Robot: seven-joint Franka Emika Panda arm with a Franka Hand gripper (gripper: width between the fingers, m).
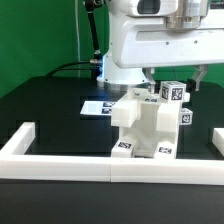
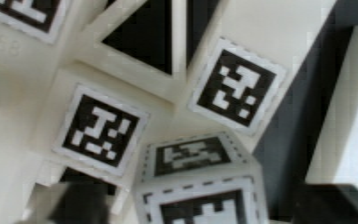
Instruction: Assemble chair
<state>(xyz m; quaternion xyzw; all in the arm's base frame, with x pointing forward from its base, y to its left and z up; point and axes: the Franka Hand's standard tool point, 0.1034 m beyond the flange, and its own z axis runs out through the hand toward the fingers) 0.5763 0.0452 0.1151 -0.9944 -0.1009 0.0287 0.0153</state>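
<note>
Overhead, hand (image 1: 176, 79) at white tagged chair (image 1: 140, 125), black table (image 1: 50, 106).

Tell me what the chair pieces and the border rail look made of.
Chair pieces: seemingly hard plastic, matte white, chunky with crisp edges; the tags look like printed paper stickers. Border rail: likely similar white plastic, smooth and matte, though painted wood is possible.

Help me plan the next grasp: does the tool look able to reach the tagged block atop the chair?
Probably yes. The tool hangs directly above the tagged block on the chair. Nothing lies between them, and the white rail sits low in front, out of the way.
</note>
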